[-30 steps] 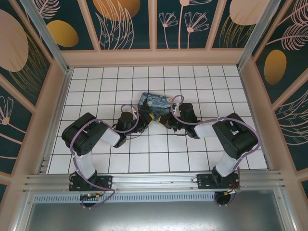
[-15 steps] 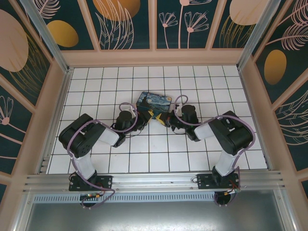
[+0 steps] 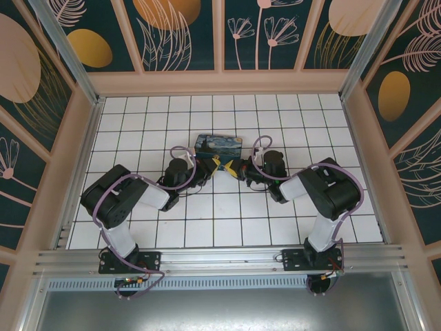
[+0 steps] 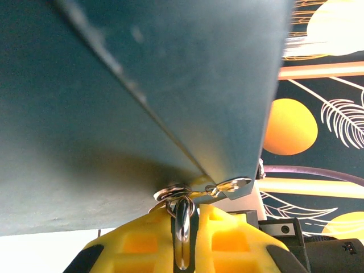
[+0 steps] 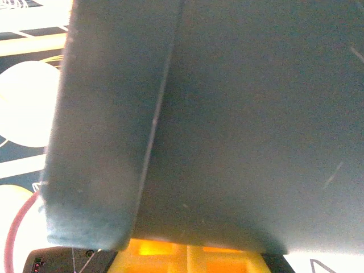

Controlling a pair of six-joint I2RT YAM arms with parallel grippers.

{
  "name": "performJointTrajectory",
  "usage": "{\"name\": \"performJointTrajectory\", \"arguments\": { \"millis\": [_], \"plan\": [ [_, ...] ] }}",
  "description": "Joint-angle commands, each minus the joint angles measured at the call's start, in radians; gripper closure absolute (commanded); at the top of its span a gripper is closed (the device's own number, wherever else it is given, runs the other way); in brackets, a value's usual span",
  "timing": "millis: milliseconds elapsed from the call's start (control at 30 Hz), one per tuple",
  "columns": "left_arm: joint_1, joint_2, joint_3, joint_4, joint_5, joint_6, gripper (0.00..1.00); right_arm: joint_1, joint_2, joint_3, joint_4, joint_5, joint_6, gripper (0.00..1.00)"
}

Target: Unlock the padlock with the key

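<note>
The painted box (image 3: 218,143) is being held up between the claws; a silvery piece (image 4: 182,227) is being gripped by the left claw (image 4: 182,219); the right claw (image 5: 187,250) is being held clenched.

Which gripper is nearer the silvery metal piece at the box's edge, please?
Left: the left gripper pinches the silvery metal piece; the right gripper is shut further right, by the box.

White tiled floor (image 3: 138,117), dark teal walls (image 3: 189,41) with cream plants and orange discs, pale pink frame (image 3: 220,83), aluminium rail (image 3: 220,258).
</note>
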Motion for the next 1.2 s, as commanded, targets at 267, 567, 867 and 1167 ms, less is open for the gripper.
{"name": "performJointTrajectory", "arguments": {
  "millis": [267, 567, 867, 1167],
  "plan": [
    [-0.066, -0.020, -0.018, -0.003, 0.241, -0.014, 1.00, 0.019, -0.070, 0.144, -0.154, 0.028, -0.268, 1.00],
    [-0.065, 0.004, -0.029, 0.094, 0.237, -0.111, 1.00, 0.049, -0.077, 0.158, -0.172, 0.046, -0.335, 1.00],
    [-0.066, -0.004, -0.032, 0.132, 0.185, -0.158, 1.00, 0.087, -0.047, 0.125, 0.019, 0.079, -0.153, 1.00],
    [-0.066, -0.019, -0.047, 0.150, 0.116, -0.190, 1.00, 0.126, -0.026, 0.115, 0.087, 0.129, -0.045, 1.00]
  ]
}}
